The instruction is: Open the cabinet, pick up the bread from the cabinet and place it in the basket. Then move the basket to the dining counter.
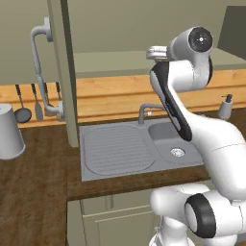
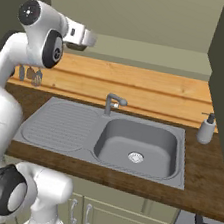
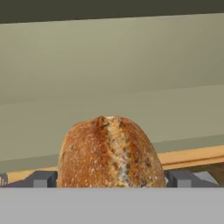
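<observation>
Cabinet [image 1: 67,72]: the olive wall unit above the sink; its door stands swung out toward the room, edge-on in the left base view, so the inside can be reached.
Desk [image 2: 210,183]: dark wood top running under the cabinet, carrying the sink and the small things.
Arm [image 1: 211,139]: white, bent up from the base and reaching high near the cabinet opening, in my judgement to take the loaf away from the shelf.
Sink [image 2: 139,148]: grey, with a ribbed drainer to one side and a tap [image 2: 112,103] behind the bowl.
Bread [image 3: 111,153]: brown crusty loaf, upright in the hand view, sitting between the two fingertips [image 3: 41,179] with pale cabinet walls behind it. The tips hold it.
Gripper [image 3: 111,181]: spread wide, one tip on each side of the loaf, holding it.
Step, as I judge it: carrying the loaf away from the cabinet; moving it to the basket comes afterwards.
Soap bottle [image 2: 206,128]: by the back wall, well apart from the arm.
Hanging utensils [image 1: 29,103]: on the wall rail, out of the way.
</observation>
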